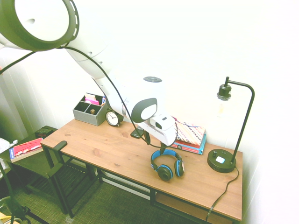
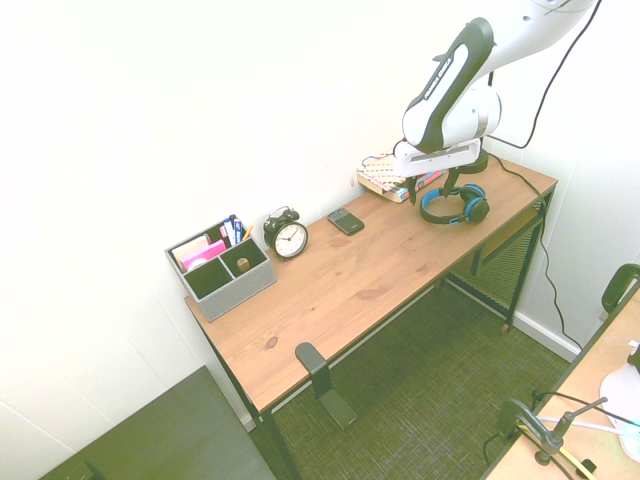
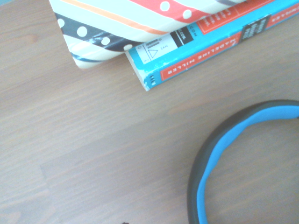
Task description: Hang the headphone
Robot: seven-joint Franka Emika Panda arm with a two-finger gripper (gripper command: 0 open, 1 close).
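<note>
The glossy white plastic robot arm (image 1: 96,60) has rounded, bulging segments. A broad dark grey ring frames a white disc at its upper joint, and a dark oval band surrounds another white panel lower down. Small round recesses dot the casing. A thin black cable runs along it, and the two-finger gripper (image 2: 438,172) has a white body with black fingers (image 2: 412,190).

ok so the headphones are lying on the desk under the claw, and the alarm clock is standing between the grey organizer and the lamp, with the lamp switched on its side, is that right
Not quite: the lamp stands upright on its base, as the first exterior view shows. The rest fits.
</note>
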